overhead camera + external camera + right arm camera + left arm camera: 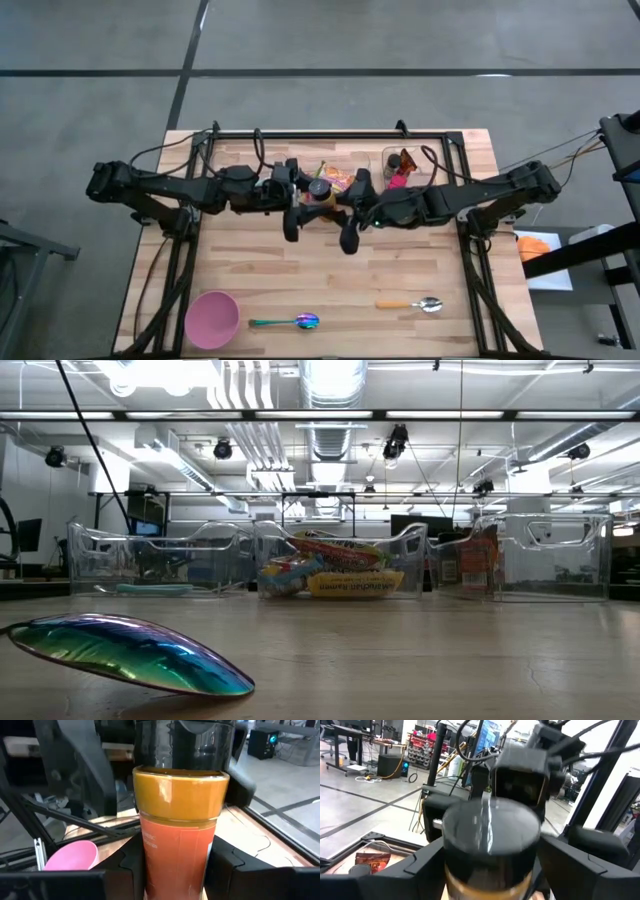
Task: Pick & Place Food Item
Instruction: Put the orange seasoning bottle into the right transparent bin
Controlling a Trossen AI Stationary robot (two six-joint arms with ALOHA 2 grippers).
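2 dark arms meet above the middle of the wooden desk (300, 270), passing a jar (319, 190) between them in mid-air. The right pincer (175, 870) grips the jar around its lower body, a dark finger pressed to either side of the orange-red label. The left pincer (490, 865) sits at the jar's top, its fingers spread wide beside the dark lid and not pressing on it. The jar stands upright, well clear of the desk surface.

The jar is a clear, round cylinder with a glossy dark cap, an amber band of filling showing below the cap and a reddish label wrapped around its body. Small print on the label cannot be read.

Along the back of the desk stands a row of clear plastic bins (340, 565). The middle one holds bright yellow and red snack packets (335, 575); their lettering is too small to make out. Another bin holds a red-brown pouch (372, 861).

Near the front edge of the pale plank desk lie a pink plastic bowl (212, 318), a spoon (290, 322) with a shiny rainbow-tinted head and green handle, and a silver spoon with a wooden handle (410, 304), each apart from the others.
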